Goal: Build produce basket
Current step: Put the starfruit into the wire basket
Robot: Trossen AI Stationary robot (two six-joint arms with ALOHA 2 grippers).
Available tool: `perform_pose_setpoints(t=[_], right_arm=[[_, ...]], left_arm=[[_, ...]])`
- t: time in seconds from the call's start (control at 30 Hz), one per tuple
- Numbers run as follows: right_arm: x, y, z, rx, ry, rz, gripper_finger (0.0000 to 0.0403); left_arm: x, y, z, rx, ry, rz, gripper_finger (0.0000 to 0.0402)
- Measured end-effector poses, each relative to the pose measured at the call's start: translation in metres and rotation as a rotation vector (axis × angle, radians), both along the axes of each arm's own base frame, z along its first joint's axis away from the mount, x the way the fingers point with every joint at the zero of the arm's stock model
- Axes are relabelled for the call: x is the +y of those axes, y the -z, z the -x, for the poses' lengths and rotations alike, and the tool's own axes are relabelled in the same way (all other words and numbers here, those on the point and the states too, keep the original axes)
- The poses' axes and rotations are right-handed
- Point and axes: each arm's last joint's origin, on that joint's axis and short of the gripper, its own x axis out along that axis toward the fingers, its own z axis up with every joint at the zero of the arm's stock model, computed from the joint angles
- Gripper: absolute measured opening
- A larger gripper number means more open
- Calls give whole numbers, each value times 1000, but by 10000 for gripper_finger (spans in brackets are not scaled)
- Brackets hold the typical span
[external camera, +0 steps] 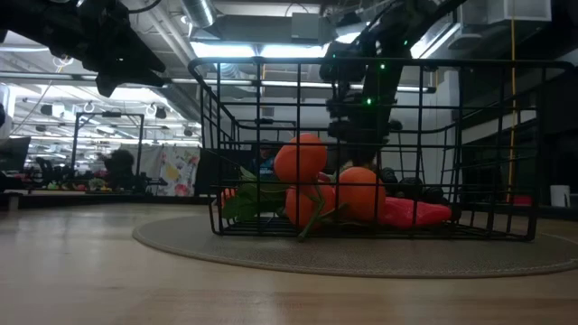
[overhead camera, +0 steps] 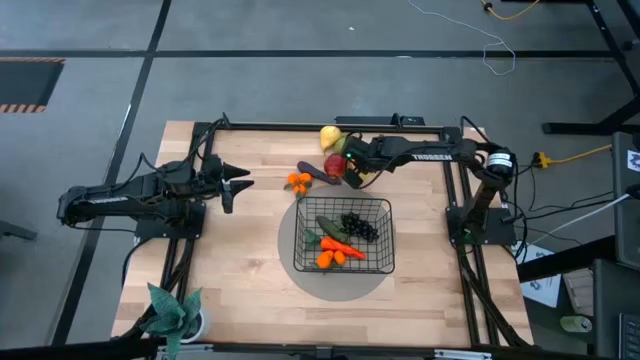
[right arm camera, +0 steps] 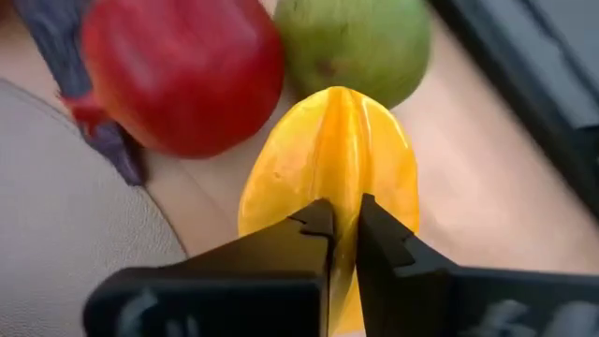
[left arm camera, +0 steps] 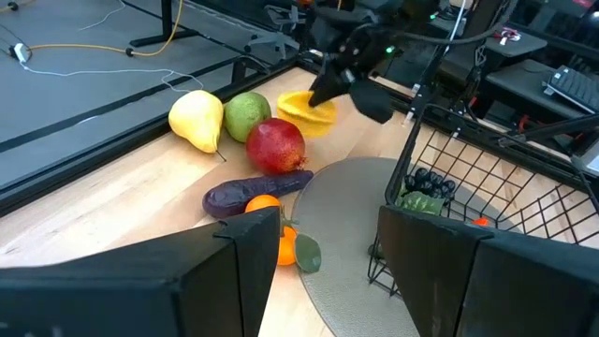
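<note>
The black wire basket [overhead camera: 384, 262] stands on a round grey mat and holds a cucumber, dark grapes, a carrot and oranges. Beyond its far side lie a yellow pear [left arm camera: 198, 117], a green apple [left arm camera: 248, 114], a red fruit [left arm camera: 276, 145], a purple eggplant [left arm camera: 253, 192] and small oranges [left arm camera: 276, 245]. My right gripper [right arm camera: 343, 229] is over this group, shut on the yellow ridged fruit [right arm camera: 328, 159]. My left gripper [overhead camera: 235, 188] waits open near the table's left side, touching nothing. My right gripper pinches one ridge [right arm camera: 343, 178] of the yellow ridged fruit between its two fingertips. The fingers come from the table's right side, slanting down. The fruit sits close beside the green apple [right arm camera: 356, 42] and the red fruit [right arm camera: 182, 70]; whether it is off the table I cannot tell.
The right arm [overhead camera: 420, 150] reaches along the table's far edge. A green potted plant [overhead camera: 172, 312] stands at the near left corner. Bare wood lies left of the mat [overhead camera: 330, 288] and in front of it. In the low view the basket [external camera: 361, 153] stands in front of the right arm.
</note>
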Motion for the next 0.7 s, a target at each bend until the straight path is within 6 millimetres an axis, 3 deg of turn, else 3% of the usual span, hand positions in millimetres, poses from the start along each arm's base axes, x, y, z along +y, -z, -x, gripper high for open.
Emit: perform_pose_setpoints(t=[0.27,0.53,0.7], right_arm=[[34,-48,3,-127,-129,138,6],[105,-119,8,-526,-548,114,6],[134,-134,18,-607,-680,64,9]], left_arm=[[0,0,0,0,0,0,172],[0,0,0,0,0,0,172],[0,0,0,1,0,0,172]])
